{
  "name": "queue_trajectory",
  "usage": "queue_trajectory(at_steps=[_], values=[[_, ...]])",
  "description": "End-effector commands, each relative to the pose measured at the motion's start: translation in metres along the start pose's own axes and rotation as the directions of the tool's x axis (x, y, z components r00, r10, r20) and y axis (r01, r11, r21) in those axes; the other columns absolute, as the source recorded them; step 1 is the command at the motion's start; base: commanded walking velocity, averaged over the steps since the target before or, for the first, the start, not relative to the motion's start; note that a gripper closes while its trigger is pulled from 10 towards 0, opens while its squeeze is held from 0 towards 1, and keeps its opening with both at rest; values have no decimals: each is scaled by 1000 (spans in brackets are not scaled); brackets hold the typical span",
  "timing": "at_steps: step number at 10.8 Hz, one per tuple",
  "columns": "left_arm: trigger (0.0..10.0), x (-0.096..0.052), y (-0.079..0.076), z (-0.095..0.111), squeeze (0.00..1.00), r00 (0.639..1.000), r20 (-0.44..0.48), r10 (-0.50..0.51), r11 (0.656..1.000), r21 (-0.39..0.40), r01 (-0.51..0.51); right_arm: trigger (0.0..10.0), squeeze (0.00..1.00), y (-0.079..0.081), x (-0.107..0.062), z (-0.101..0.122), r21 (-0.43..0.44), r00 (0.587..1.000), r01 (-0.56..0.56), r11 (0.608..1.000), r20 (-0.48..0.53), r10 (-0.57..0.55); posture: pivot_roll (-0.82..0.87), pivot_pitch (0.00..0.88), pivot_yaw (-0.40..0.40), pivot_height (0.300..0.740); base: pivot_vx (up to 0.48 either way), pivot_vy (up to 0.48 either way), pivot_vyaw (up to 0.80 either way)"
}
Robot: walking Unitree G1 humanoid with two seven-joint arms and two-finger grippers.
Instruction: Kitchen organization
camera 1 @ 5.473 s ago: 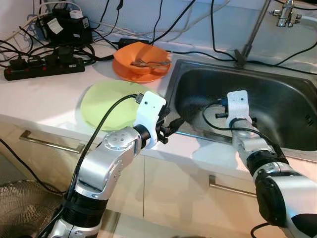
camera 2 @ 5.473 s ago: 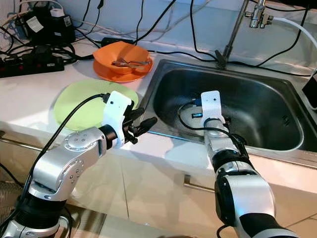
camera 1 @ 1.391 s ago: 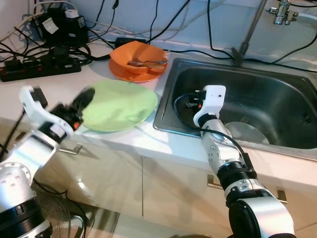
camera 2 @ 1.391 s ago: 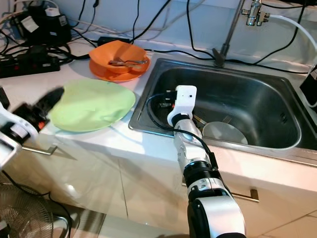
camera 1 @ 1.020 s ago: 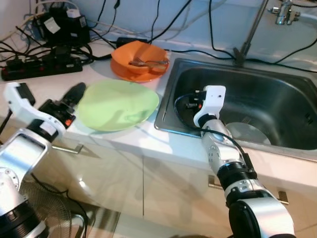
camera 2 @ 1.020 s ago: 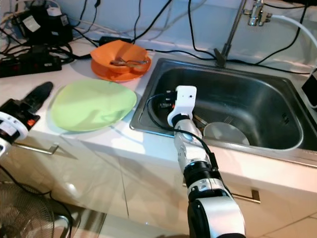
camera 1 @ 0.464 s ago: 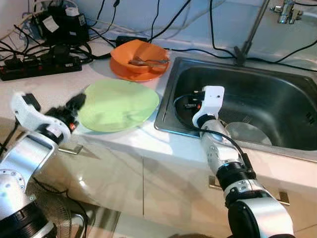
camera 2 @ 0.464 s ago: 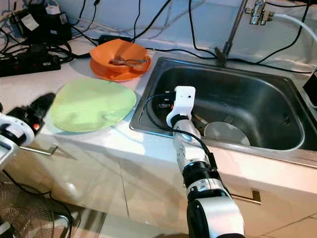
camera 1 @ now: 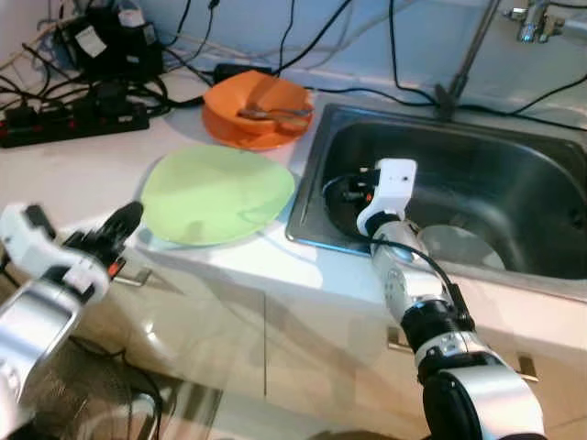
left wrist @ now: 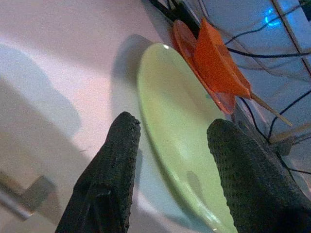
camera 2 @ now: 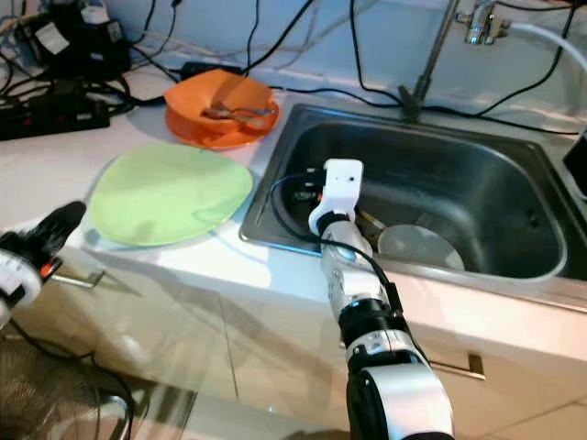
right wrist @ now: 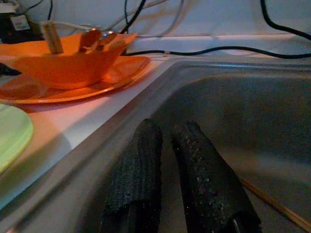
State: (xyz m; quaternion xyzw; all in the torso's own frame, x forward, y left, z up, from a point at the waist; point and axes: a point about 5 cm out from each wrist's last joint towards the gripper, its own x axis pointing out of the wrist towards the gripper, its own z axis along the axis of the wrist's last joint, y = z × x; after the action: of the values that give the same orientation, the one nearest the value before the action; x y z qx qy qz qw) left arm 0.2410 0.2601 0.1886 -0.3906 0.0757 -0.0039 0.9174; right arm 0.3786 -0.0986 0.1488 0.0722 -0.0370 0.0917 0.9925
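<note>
White kitchen counter (camera 1: 83, 174) with a steel sink (camera 1: 514, 174) set in it, cables and a power strip (camera 1: 73, 119) along the back wall.

Left eye view: green plate (camera 1: 218, 194) lies flat on the counter, just beside the sink's near-left corner; orange bowl (camera 1: 260, 105) with utensils sits on an orange plate (camera 1: 240, 136) behind it. My left gripper (camera 1: 117, 229) hangs off the counter's front edge, near the green plate's left rim but apart from it, fingers pointing up and right toward the plate. My right arm reaches level over the sink.

Right eye view: same layout. A round metal dish (camera 2: 417, 247) and a chopstick-like utensil (camera 2: 369, 220) lie on the sink floor just past my right wrist.

Left wrist view: left gripper's fingers (left wrist: 116, 160) are spread apart, holding nothing, and the green plate's rim runs between them further ahead, edge-on, long axis running away from me.

Right wrist view: right gripper (right wrist: 167, 145) has its fingers pressed nearly together, empty, above the sink, about level with its rim.

Judgement: left arm is the nearer one for the green plate; the plate lies ahead and to the right of it.
</note>
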Motion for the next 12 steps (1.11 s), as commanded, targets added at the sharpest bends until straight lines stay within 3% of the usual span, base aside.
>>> queue_trajectory(at_steps=[1, 3, 8, 12], values=[[10000, -3, -2, 2, 0, 1000, 14, -22, 1000, 14, 22, 10000, 0, -2, -1, -1, -1, 1000, 5, 1000, -7, -5, 333, 88, -44, 740, 0, 0, 0], [10000, -2, -1, -1, 0, 1000, 17, -25, 1000, -12, 25, 10000, 0, -2, -1, -1, -3, 1000, 3, 1000, -7, -3, 326, 85, -43, 740, 0, 0, 0], [10000, 13, -19, -7, 0, 995, -10, -95, 995, -40, 94, 10000, 0, -3, -1, 0, -6, 1000, 10, 1000, -3, -10, 313, 75, -34, 740, 0, 0, 0], [10000, 5, -10, -3, 0, 999, 2, -50, 998, -32, 50, 10000, 0, -1, -2, -1, -4, 1000, 6, 1000, -3, -6, 325, 69, -33, 740, 0, 0, 0]])
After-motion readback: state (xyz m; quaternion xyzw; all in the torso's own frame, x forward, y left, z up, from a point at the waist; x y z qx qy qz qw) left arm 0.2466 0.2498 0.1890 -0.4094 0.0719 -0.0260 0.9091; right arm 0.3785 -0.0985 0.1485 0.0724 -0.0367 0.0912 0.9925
